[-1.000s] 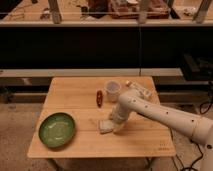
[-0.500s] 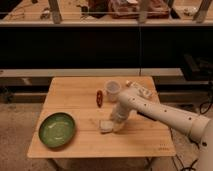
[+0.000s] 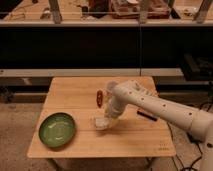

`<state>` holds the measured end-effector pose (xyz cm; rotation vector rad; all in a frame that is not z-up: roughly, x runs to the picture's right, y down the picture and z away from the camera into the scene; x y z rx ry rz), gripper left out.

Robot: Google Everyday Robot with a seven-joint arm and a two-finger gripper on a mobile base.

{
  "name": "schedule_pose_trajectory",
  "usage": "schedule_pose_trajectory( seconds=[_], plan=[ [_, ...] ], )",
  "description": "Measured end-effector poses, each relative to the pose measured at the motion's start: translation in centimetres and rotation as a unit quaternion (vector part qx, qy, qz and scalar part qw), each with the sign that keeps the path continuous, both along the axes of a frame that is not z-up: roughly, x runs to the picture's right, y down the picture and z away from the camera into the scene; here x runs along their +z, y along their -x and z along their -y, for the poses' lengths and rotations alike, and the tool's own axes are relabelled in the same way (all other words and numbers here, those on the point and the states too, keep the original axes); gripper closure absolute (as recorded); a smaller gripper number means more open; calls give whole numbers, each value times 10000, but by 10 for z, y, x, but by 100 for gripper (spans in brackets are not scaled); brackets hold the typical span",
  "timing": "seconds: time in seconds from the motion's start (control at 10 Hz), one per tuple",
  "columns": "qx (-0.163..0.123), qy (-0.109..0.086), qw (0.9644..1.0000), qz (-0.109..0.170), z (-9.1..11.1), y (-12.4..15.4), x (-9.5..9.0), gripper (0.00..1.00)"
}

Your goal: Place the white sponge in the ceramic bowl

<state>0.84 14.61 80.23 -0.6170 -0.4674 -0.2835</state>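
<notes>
The ceramic bowl point(image 3: 57, 130), a wide green dish with a darker rim, sits at the front left of the wooden table point(image 3: 70, 95). The white sponge point(image 3: 100, 122), a small off-white block, is near the table's middle, to the right of the bowl. My gripper point(image 3: 106, 120) comes down from the white arm point(image 3: 160, 107) at the right and is right at the sponge, touching or just over it. A white cup point(image 3: 112, 87) stands behind the arm, partly hidden.
A small red-brown object point(image 3: 100, 97) lies on the table behind the sponge. A dark flat item point(image 3: 146, 115) lies under the arm on the right. A dark counter with clutter runs along the back.
The arm has stayed over the sponge near the table's middle. The gripper has shifted only slightly; the sponge has also shifted slightly, and the bowl has not visibly moved.
</notes>
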Motion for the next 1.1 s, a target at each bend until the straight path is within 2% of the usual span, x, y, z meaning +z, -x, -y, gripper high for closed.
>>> schedule_pose_trajectory(
  seconds=[0.1, 0.3, 0.6, 0.8, 0.9, 1.1],
  plan=[
    [-67, -61, 9999, 77, 10, 12, -7, 100],
    [-337, -236, 9990, 196, 23, 59, -23, 100],
    [-677, -484, 9957, 418, 21, 132, -37, 100],
    [-693, -642, 9942, 507, 13, 159, -34, 100],
    [-720, -787, 9928, 551, 7, 172, -29, 96],
    [-826, -1015, 9896, 597, -10, 193, -32, 80]
  ],
)
